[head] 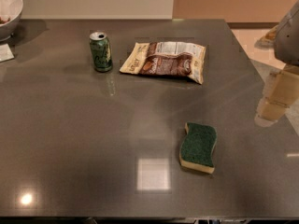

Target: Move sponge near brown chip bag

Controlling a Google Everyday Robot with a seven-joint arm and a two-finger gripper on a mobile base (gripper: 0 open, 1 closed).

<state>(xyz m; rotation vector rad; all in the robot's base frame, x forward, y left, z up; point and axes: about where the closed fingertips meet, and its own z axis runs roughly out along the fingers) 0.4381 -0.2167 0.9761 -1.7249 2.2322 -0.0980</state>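
Observation:
The sponge [198,147] lies flat on the dark grey table [74,125], right of centre toward the front, its green scrub side up over pale yellow foam. The brown chip bag [165,59] lies flat at the back centre, cream with a brown middle and a white label panel. There is a wide gap of bare table between the two. My gripper [273,104] hangs at the right edge of the view, above the table's right side. It is to the right of the sponge and a little farther back, apart from it, and holds nothing that I can see.
A green soda can [101,51] stands upright just left of the chip bag. A white bowl [8,10] sits at the back left corner with a white card [5,53] in front of it. The table's right edge runs close behind the gripper.

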